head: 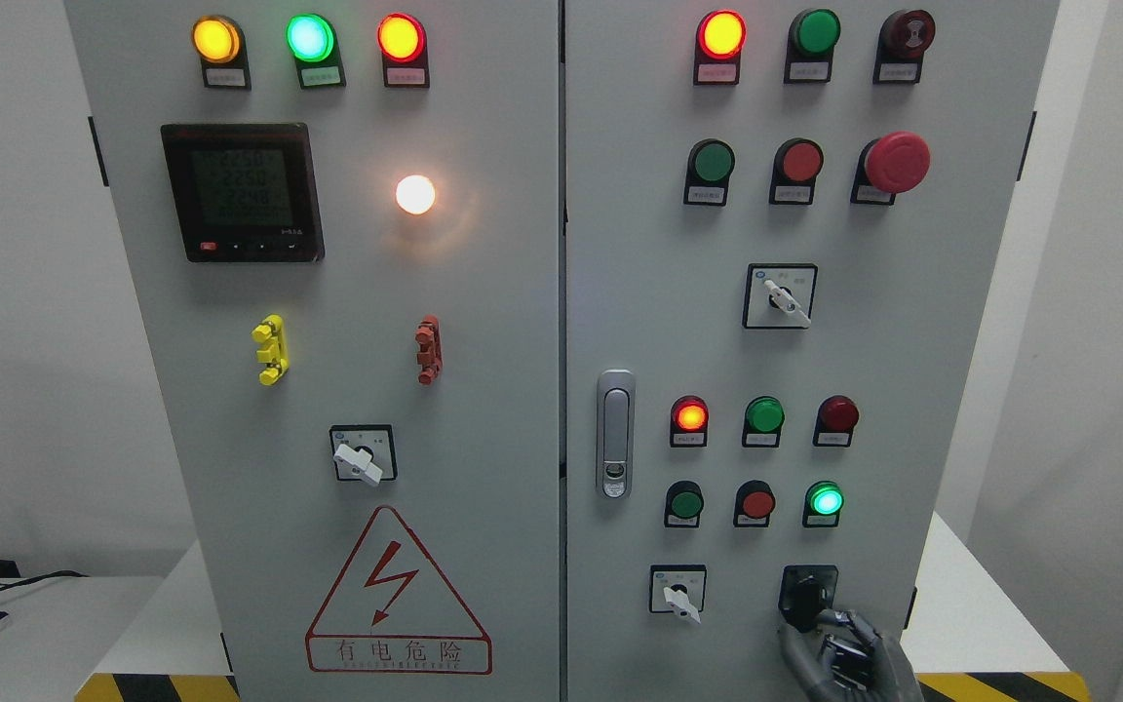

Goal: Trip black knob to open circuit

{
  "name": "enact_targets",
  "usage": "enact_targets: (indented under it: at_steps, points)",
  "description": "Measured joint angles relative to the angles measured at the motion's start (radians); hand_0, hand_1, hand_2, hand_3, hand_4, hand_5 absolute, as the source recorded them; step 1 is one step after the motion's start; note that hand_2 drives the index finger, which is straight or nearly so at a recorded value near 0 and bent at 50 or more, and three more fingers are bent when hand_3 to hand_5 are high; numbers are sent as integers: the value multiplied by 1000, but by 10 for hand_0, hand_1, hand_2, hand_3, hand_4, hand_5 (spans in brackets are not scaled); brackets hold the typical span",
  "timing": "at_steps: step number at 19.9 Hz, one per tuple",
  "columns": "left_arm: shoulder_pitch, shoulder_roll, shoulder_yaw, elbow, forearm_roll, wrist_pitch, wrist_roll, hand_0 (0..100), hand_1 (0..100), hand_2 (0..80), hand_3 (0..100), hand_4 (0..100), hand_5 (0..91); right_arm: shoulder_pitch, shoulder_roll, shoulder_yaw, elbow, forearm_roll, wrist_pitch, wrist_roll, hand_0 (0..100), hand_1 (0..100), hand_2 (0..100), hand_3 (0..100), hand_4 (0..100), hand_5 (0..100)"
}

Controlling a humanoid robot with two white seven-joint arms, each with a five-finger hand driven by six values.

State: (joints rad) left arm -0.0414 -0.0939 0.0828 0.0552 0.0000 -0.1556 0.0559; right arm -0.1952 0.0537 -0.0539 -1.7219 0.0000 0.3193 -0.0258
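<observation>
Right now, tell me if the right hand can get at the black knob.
Probably yes: the right hand is already up against the black knob at the cabinet's lower right, with nothing between them.

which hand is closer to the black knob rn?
Right. The right hand is at the black knob, fingers touching it from below-right. The left hand isn't in view.

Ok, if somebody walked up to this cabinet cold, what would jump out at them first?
Probably the glowing white lamp on the left door, beside the dark digital meter, and the big red mushroom button at the upper right. Next, the red lightning warning triangle low on the left door. At the bottom right, the right hand reaches up to the black knob, fingertips at its handle.
</observation>
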Motion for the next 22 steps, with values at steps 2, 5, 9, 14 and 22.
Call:
enact_targets:
  at_steps: [2, 5, 9, 14, 22]
  points:
    - [0, 0, 0, 0, 0, 0, 0, 120, 389, 0, 0, 0, 0, 0, 0, -2, 0, 0, 0, 0, 377, 790, 526, 1000, 926, 885]
    - [0, 0, 0, 0, 0, 0, 0, 120, 389, 0, 0, 0, 0, 1, 0, -6, 2, 0, 0, 3, 377, 790, 523, 1000, 927, 885]
    - [0, 0, 0, 0, 0, 0, 0, 120, 389, 0, 0, 0, 0, 1, 0, -13, 3, 0, 0, 3, 377, 790, 522, 1000, 927, 885]
    - [0, 0, 0, 0, 0, 0, 0, 120, 389, 0, 0, 0, 0, -2, 0, -22, 4, 0, 0, 6, 378, 790, 517, 1000, 927, 885]
    - [0, 0, 0, 0, 0, 0, 0, 120, 389, 0, 0, 0, 0, -4, 0, -33, 7, 0, -1, 6, 380, 790, 510, 1000, 927, 884]
